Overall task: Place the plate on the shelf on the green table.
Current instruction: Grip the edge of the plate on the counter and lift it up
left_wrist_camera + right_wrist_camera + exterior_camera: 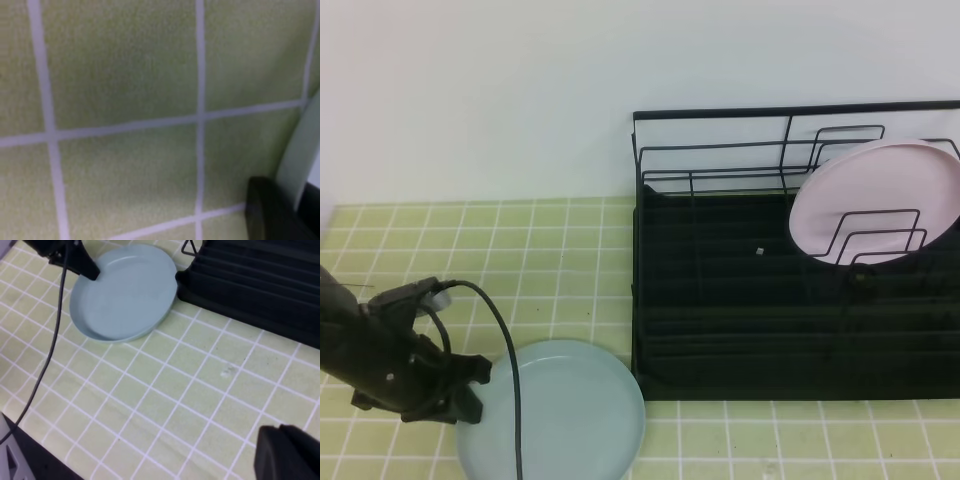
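Note:
The mint plate (560, 412) lies flat on the green table (570, 250), just left of the shelf's front corner. My left gripper (473, 388) reaches in from the left onto the plate's left rim. In the left wrist view the pale plate rim (295, 155) sits pinched between a black finger (267, 215) and a dark edge at the far right, so the gripper is shut on it. From the right wrist, the plate (125, 290) shows with one left finger (86, 266) over its rim. My right gripper (290, 455) hovers shut above the tiles, holding nothing.
The shelf (790, 330), a black wire rack, stands at the right. A pale pink plate (875, 200) leans upright in its back right slots. A black cable (510, 370) from the left arm crosses over the mint plate. The shelf's base (260, 285) borders the plate's right side.

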Controlling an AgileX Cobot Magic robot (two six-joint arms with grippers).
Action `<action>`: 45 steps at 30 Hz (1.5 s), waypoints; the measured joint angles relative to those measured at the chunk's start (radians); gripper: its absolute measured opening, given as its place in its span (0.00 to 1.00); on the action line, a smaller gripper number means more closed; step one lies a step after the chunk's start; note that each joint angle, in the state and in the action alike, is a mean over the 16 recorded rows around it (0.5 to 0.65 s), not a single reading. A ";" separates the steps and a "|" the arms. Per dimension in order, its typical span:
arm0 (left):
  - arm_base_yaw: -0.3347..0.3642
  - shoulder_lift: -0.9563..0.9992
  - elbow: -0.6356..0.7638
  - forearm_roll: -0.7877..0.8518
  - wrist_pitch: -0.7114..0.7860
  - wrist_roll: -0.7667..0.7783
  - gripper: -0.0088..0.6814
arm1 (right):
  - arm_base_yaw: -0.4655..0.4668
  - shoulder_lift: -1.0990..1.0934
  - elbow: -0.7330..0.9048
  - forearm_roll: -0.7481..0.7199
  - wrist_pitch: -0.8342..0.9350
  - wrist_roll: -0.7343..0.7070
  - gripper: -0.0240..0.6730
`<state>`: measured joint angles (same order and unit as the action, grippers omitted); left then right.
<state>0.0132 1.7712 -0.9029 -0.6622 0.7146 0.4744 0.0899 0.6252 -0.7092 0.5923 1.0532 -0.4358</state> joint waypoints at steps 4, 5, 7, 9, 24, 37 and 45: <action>0.000 -0.007 -0.004 0.014 0.005 -0.003 0.04 | 0.000 0.000 0.000 -0.001 0.001 0.000 0.03; 0.000 -0.013 -0.006 0.016 0.006 -0.004 0.03 | 0.000 0.000 0.000 -0.002 0.002 -0.001 0.03; 0.000 -0.029 -0.010 0.020 0.007 -0.007 0.01 | 0.000 0.000 0.000 -0.004 0.002 -0.001 0.03; 0.000 -0.051 -0.015 0.021 0.007 -0.012 0.01 | 0.000 0.000 0.000 -0.005 0.003 -0.001 0.03; 0.000 -0.382 -0.134 0.108 0.051 -0.114 0.01 | 0.000 0.000 0.000 -0.006 0.001 -0.006 0.03; -0.082 -0.634 -0.202 0.075 0.147 -0.167 0.01 | 0.000 0.001 0.000 0.184 -0.085 -0.028 0.04; -0.276 -0.679 -0.202 0.056 0.128 -0.219 0.01 | 0.000 0.017 0.000 0.383 -0.159 -0.090 0.14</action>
<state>-0.2626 1.0926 -1.1047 -0.6060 0.8421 0.2555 0.0899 0.6419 -0.7092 0.9750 0.8941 -0.5255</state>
